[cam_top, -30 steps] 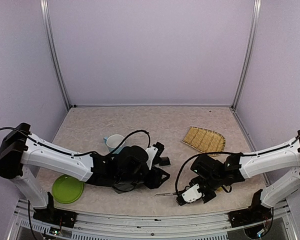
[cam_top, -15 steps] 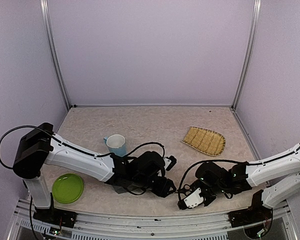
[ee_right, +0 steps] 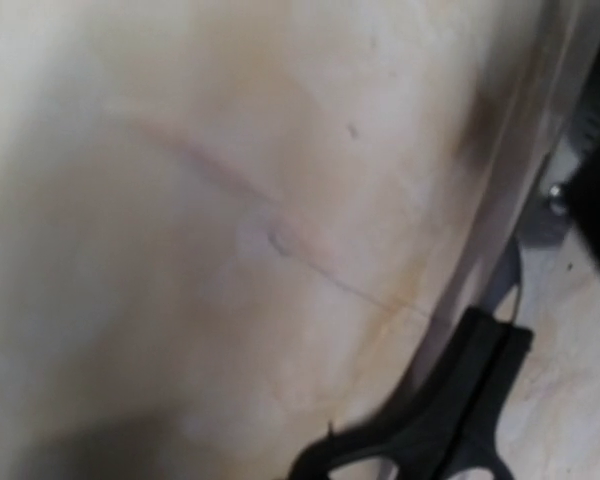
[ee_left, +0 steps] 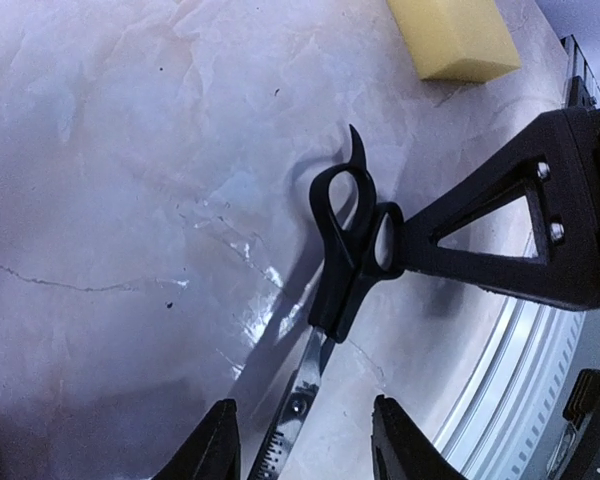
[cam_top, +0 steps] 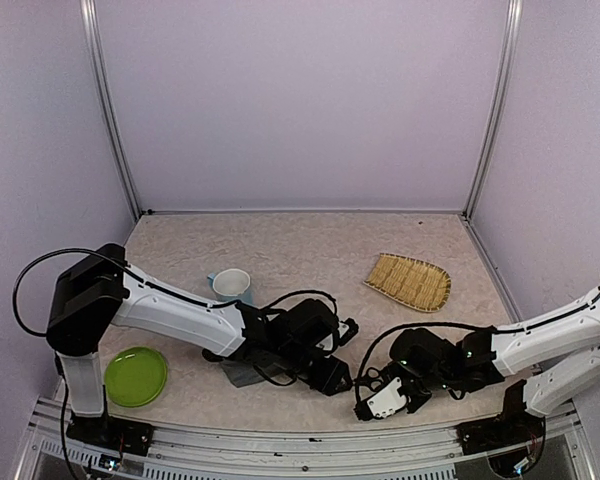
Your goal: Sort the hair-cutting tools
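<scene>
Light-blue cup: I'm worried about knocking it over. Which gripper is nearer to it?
Left. The left gripper is toward the bases and right of the light-blue cup; the right gripper, shut on the scissors, sits farther right.

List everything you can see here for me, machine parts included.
scissors: one pair, black handles with steel blades, near edge between the arms
sponge: one, yellow, beyond the scissors' handles
cup: one, light blue, left of centre
plate: one, green, near left corner
woven tray: one, straw-coloured, far right
table: one, beige
left end effector: one, black, open, a finger on either side of the blades
right end effector: one, black, shut on the scissors' handle
</scene>
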Robot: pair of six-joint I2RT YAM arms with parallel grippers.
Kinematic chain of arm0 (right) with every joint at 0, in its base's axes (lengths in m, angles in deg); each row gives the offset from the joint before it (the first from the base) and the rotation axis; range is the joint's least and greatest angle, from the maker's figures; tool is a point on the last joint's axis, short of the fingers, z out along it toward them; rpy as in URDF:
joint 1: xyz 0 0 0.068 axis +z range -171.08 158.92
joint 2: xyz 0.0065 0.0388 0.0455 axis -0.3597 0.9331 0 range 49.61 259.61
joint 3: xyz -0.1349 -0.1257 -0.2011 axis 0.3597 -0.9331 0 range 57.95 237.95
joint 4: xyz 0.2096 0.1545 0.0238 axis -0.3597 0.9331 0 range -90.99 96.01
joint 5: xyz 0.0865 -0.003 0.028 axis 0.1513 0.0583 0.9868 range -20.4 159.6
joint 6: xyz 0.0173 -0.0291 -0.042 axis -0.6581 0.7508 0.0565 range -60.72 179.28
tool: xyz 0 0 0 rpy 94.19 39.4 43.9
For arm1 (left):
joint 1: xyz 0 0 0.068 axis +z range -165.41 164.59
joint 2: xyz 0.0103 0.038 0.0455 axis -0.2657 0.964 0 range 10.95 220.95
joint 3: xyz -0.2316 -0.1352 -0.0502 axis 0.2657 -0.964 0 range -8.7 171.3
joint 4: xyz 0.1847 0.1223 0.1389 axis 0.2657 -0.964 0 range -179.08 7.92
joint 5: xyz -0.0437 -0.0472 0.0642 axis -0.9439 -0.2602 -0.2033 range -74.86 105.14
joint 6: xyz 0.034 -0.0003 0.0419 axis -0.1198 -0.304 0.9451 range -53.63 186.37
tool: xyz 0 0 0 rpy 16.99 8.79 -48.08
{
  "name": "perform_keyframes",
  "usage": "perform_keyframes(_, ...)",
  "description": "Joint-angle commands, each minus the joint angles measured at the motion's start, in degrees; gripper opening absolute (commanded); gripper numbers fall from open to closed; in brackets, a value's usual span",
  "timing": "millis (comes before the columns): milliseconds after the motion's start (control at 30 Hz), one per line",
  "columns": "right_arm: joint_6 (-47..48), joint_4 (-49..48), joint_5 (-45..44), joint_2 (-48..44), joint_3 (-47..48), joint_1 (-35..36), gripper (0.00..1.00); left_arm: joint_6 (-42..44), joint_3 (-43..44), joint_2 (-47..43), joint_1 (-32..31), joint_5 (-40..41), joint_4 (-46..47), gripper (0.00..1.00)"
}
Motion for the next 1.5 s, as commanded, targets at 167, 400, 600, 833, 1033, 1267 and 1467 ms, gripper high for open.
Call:
perform_keyframes(167,-0.1,8.2,-2.1,2.1,-3.5,0.8,0.0,1.3,5.8,5.7,1.7,-7.9,-0.8,0.34)
perform_keyframes(400,-0.5,8.4,-1.9,0.3,-3.1,0.8,0.0,-1.0,5.2,6.2,3.1,-13.1,1.6,0.17)
perform_keyframes(600,-2.9,16.0,-2.4,-4.3,1.3,0.8,0.14,-1.0,5.1,4.8,3.4,-17.3,3.6,0.0)
perform_keyframes(833,-2.7,28.4,1.1,-10.7,10.6,-6.0,0.32,0.2,4.7,-2.1,3.8,-15.7,1.9,0.0)
perform_keyframes(1033,-5.4,27.1,10.1,-12.1,17.7,-13.0,0.33,7.1,5.0,-12.7,3.9,-7.4,-9.8,0.0)
perform_keyframes(1267,-13.7,18.0,23.2,-7.1,22.7,-21.2,0.43,18.0,4.7,-25.2,4.7,7.3,-26.4,0.0)
perform_keyframes(1467,-26.3,19.8,40.7,10.0,36.0,-27.1,0.42,20.6,1.9,-31.6,5.6,12.7,-33.8,0.0)
